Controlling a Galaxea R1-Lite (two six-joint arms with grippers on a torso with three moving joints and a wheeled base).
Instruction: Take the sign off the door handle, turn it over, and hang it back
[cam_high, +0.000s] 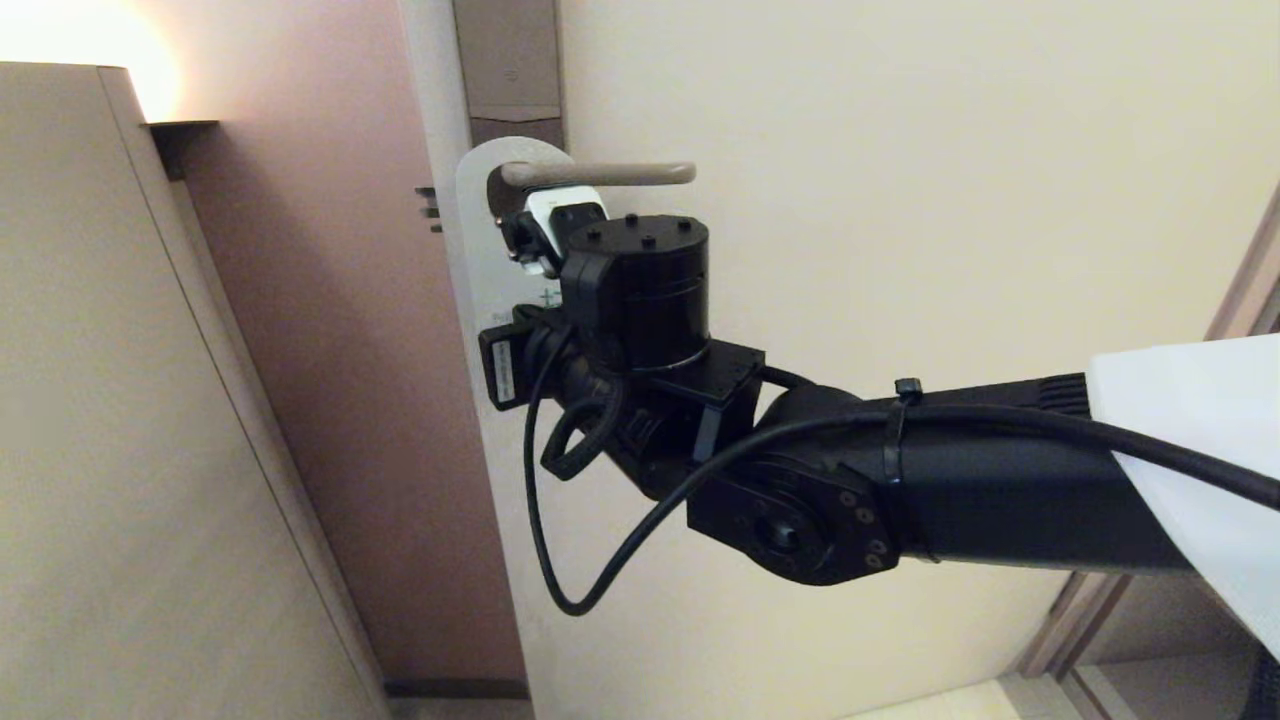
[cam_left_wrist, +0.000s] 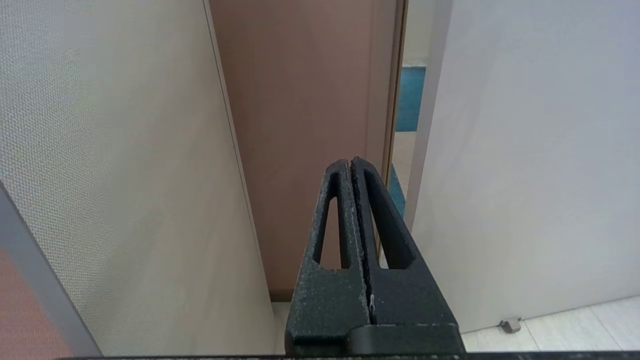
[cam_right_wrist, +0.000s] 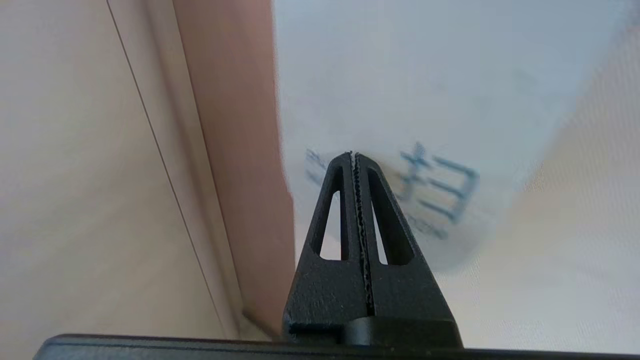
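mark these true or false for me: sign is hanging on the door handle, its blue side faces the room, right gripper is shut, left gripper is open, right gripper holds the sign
1. The sign hangs on the door handle. True.
2. Its blue side faces the room. False: the white side with teal print shows.
3. The right gripper is shut. True.
4. The left gripper is open. False: its jaws are closed, empty.
5. The right gripper holds the sign. False: nothing sits between its jaws; the sign lies beyond the tips.
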